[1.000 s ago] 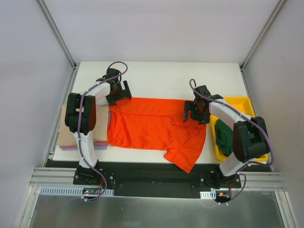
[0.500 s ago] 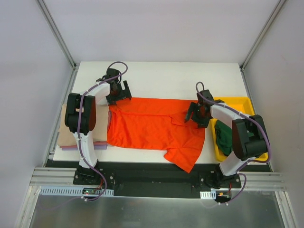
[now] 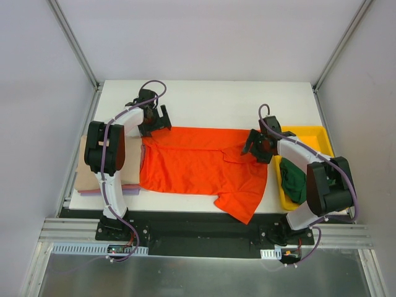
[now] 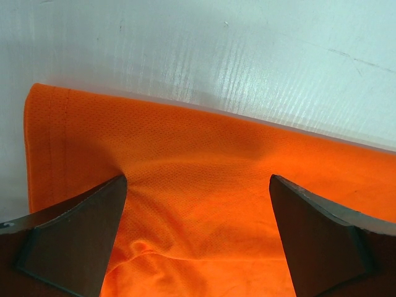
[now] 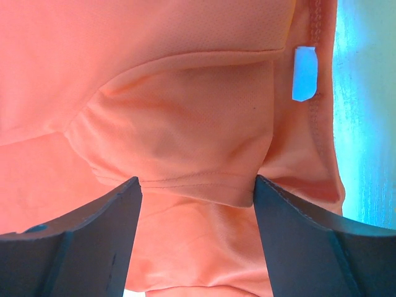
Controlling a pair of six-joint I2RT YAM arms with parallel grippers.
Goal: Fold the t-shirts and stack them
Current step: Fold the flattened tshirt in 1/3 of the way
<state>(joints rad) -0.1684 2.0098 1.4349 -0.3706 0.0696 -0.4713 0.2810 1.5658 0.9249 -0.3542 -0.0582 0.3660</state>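
The bright orange-red t-shirt [image 3: 198, 164] lies spread on the white table, one sleeve hanging over the near edge. My left gripper [image 3: 154, 122] is open at the shirt's far left corner, its fingers [image 4: 74, 235] straddling the cloth [image 4: 198, 185] near the hem. My right gripper [image 3: 258, 146] is open on the shirt's right part, its fingers [image 5: 80, 241] either side of a folded hem [image 5: 185, 185]. The dark green t-shirt [image 3: 292, 179] lies bunched in the yellow tray. Folded tan [image 3: 83, 167], pink and lavender t-shirts are stacked at the left edge, partly hidden by the left arm.
The yellow plastic tray [image 3: 309, 130] stands at the table's right edge, beside the right arm. A white label [image 5: 304, 73] shows on the shirt near its edge. Bare white table [image 3: 210, 102] lies behind the shirt. Frame posts rise at the back corners.
My right gripper has moved slightly right and down onto the shirt's right part. The left arm and the shirt have hardly moved.
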